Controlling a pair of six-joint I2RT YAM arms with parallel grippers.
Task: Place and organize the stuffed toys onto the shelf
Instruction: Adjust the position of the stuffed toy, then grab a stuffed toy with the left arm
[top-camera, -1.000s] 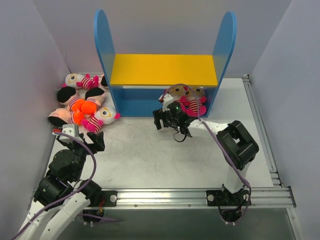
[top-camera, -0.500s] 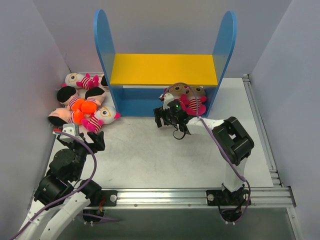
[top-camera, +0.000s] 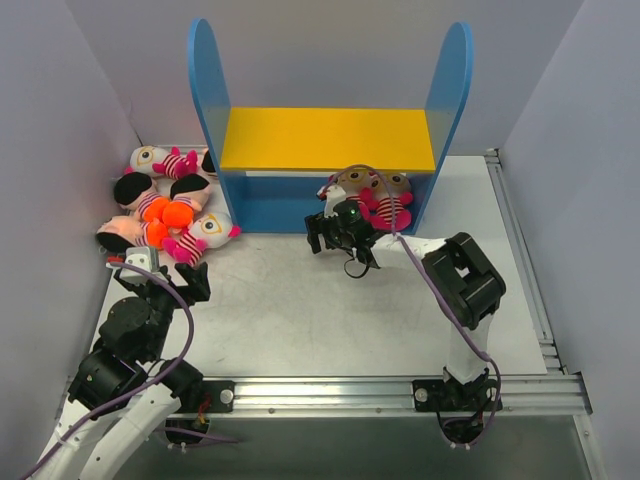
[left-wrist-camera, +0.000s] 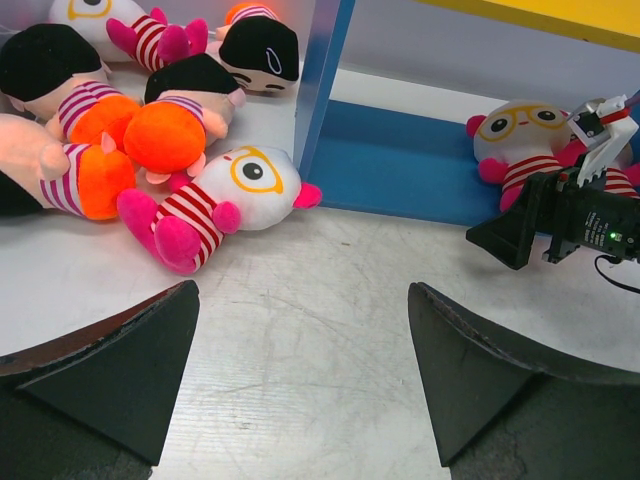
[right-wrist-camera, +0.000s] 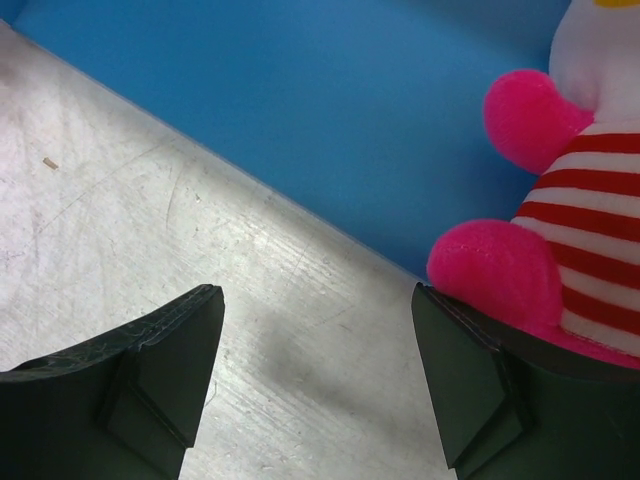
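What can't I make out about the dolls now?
Right wrist view: edge cuts off the pink-striped plush doll beside the right gripper; face unseen.
Top view: that gripper overlaps two dolls on the blue shelf base; poses unclear.
Left wrist view: top edge crops the pile's farthest dolls.

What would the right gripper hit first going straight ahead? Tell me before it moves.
Probably the shelf's blue base, just beyond a strip of bare table. The open right gripper has one finger beside the striped doll's pink foot, so that might brush first; depth is unclear.
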